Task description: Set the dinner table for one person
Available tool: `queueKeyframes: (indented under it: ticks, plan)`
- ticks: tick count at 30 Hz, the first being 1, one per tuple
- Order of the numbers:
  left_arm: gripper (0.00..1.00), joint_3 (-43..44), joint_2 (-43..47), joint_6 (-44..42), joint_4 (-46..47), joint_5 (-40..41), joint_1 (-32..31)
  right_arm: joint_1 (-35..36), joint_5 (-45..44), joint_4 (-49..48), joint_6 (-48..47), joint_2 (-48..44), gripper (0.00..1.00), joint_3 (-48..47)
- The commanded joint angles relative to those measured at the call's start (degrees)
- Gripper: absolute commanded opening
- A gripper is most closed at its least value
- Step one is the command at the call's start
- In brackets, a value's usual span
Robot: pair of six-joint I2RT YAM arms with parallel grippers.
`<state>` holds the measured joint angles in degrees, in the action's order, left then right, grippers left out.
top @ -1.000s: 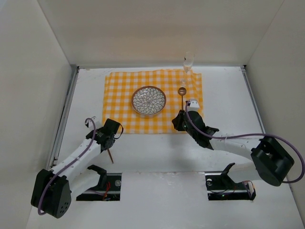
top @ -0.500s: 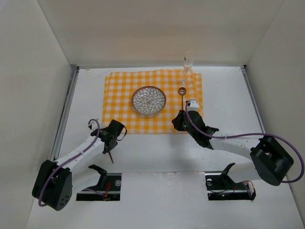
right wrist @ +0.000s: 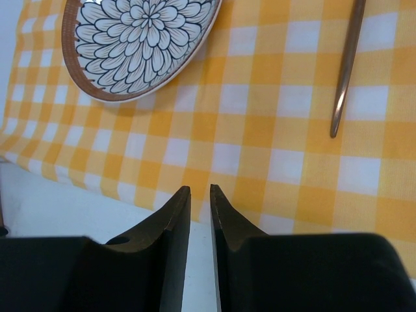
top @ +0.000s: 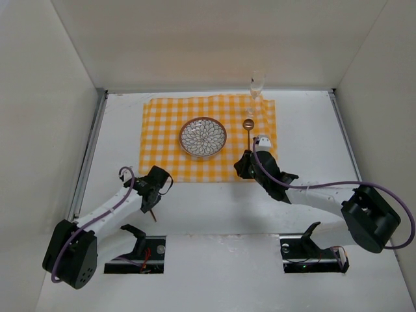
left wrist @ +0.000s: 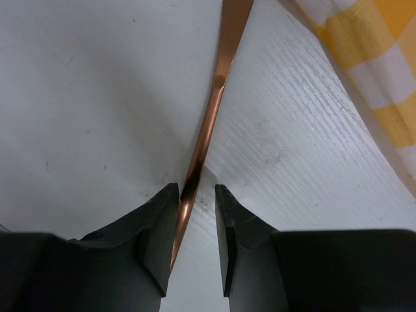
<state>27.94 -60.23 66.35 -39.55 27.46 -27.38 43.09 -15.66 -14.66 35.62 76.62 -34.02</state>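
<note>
While my left hand [left wrist: 195, 227] straddles the copper utensil [left wrist: 207, 130] with fingers narrowly apart, its handle touches only one pad; closing off-centre could flick it across the desk [left wrist: 78, 97], away from the checked cloth [left wrist: 364, 78].

We see a white table [top: 312, 130] with a yellow-and-white checked cloth [top: 162, 123] at upper centre of the top view. On it sits a plate [top: 203, 138] with a dark blue-and-white petal pattern and a brown rim. The spoon [top: 247, 127] at its right is copper-coloured, as is the utensil handle [left wrist: 207, 130] in the left wrist view. Both arms [top: 110, 211] are white with black joints and purple cables [top: 390, 195]; the fingers [right wrist: 172, 260] are black.
</note>
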Motion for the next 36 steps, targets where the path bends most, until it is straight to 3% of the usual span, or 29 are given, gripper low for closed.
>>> queueKeyframes:
  ticks: [1,16,19,27,36]
  plan:
    - [0.27,0.01,-0.15,1.68,-2.46,-0.48,-0.70,-0.42,0.46,-3.27,0.16,-1.21,0.25,-0.26]
    - [0.17,0.27,-4.63,-0.52,1.31,2.86,-5.89,-2.44,0.54,-3.27,0.51,-2.88,0.25,0.88]
    - [0.11,-0.52,-4.73,-0.34,2.46,2.42,-5.54,-2.62,0.54,-3.36,0.51,-2.97,0.25,0.89]
    - [0.03,-1.31,0.72,0.71,0.89,2.42,-4.92,-2.88,0.63,-3.54,0.60,-2.88,0.25,1.15]
    - [0.01,3.42,13.46,7.30,-12.47,4.70,-10.71,-3.85,1.68,-3.71,1.30,-2.61,0.26,1.32]
